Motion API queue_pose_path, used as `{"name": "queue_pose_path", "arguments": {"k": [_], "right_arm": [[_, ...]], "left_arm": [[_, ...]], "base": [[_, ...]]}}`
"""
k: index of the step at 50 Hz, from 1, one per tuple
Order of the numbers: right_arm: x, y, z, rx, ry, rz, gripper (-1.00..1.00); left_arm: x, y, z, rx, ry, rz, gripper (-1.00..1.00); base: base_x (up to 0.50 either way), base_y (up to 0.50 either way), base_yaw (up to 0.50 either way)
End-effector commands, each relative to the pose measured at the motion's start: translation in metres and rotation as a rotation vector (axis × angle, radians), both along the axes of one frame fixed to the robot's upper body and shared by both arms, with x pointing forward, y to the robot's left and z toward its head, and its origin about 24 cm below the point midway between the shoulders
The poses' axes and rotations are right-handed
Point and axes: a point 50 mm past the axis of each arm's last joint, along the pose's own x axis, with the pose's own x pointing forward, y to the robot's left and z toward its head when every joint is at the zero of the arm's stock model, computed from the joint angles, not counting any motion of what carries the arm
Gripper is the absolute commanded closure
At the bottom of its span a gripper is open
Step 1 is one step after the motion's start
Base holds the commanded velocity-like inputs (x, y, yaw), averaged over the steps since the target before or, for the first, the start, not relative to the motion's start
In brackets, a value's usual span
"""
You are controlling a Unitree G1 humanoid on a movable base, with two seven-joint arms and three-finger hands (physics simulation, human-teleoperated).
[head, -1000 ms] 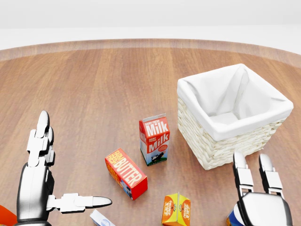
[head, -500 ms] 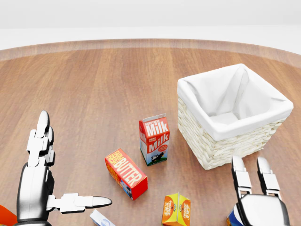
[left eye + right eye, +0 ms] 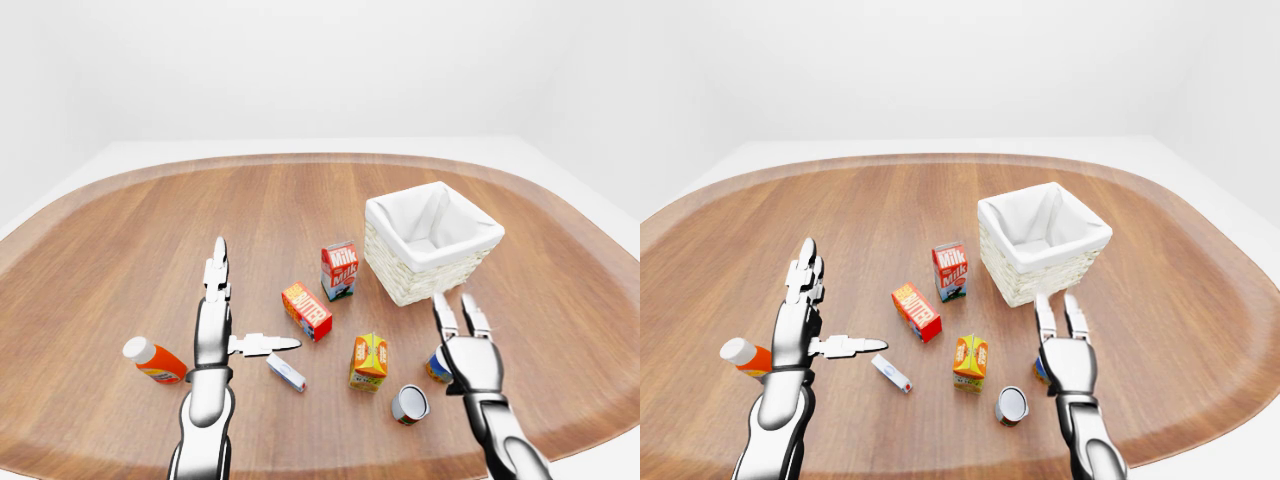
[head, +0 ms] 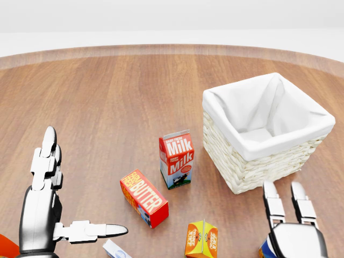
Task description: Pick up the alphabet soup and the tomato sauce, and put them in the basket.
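Beside the basket, open right robot hand over soup can

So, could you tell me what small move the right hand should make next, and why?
Probably lower the right hand a little further onto the blue-labelled can standing just beneath it, then close. Its fingers are open and point up toward the basket, and the can is mostly hidden behind the palm, so contact cannot be confirmed. The other can stands upright nearby.
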Motion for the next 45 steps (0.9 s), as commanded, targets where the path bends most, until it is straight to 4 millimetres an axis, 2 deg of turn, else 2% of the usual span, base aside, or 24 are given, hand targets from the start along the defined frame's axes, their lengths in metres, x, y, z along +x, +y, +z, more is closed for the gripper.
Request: {"name": "queue_pose_path", "arguments": {"k": [1,33,38,45], "right_arm": [[0.002,-0.002,-0.008,-0.011,0.021,0.004,-1.00],[0.006,-0.005,-0.027,-0.025,0.127,0.013,-1.00],[0.006,-0.005,-0.025,-0.019,0.115,0.010,-1.00],[0.008,-0.007,-0.034,-0.027,0.172,0.006,-1.00]], "left_arm": [[0.000,0.001,0.000,-0.006,-0.001,0.002,-1.00],[0.000,0.001,0.000,-0.006,-0.001,0.002,-1.00],[0.000,0.001,0.000,-0.006,-0.001,0.002,-1.00],[0.000,0.001,0.000,-0.006,-0.001,0.002,-1.00]], "base": [[0.00,0.00,0.00],[0.00,0.00,0.00],[0.00,0.00,0.00],[0.00,0.00,0.00]]}}
